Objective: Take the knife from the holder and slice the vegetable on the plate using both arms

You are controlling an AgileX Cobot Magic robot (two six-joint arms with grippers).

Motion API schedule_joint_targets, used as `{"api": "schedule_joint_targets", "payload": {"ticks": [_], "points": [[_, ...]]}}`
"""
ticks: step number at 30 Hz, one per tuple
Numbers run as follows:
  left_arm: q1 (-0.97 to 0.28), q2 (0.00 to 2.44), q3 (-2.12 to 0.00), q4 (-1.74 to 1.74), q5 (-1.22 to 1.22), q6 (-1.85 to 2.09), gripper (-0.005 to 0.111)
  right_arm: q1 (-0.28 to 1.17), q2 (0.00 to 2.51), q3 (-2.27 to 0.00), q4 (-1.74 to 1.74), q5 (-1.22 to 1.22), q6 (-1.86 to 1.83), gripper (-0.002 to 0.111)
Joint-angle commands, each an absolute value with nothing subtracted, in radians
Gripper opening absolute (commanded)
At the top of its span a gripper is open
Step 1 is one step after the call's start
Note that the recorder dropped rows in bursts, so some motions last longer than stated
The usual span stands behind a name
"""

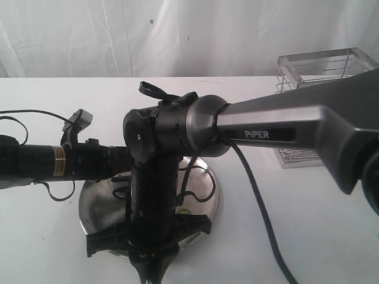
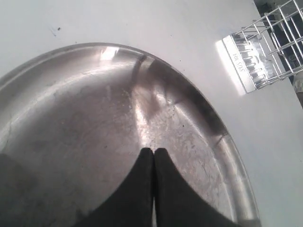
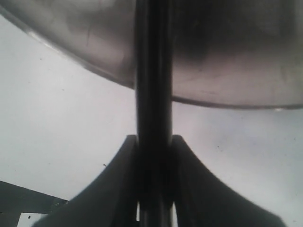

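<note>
Probably a robotics lab: plain white table [image 1: 320, 236], white curtain backdrop [image 1: 89, 35], cabled PiPER arm [image 1: 296, 127].

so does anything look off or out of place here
Nothing spilled or damaged. One oddity: the left tool is shut on nothing above a bare stretch of the plate, with no vegetable in its view. The right tool grips the knife across the plate's rim.

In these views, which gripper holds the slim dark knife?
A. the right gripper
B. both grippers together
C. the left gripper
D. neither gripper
A: in the right wrist view the right gripper is clamped on the knife, which reaches over the plate. The left gripper is shut with nothing between its fingers.
</note>
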State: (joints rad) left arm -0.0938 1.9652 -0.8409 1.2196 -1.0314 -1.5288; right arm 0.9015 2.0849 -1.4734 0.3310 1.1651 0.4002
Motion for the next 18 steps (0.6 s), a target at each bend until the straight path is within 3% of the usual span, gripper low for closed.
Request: {"api": "schedule_joint_targets", "payload": {"ticks": [1,18], "points": [[-0.092,1.965,-0.838,1.209,-1.047,-1.531,0.000,0.900,2.084,-1.474,0.325,1.151,0.397,0.000],[-0.092,1.965,-0.838,1.287,-0.869,-1.572,0.000,0.898,2.084,-1.474,0.321,1.097,0.414,0.000]]}}
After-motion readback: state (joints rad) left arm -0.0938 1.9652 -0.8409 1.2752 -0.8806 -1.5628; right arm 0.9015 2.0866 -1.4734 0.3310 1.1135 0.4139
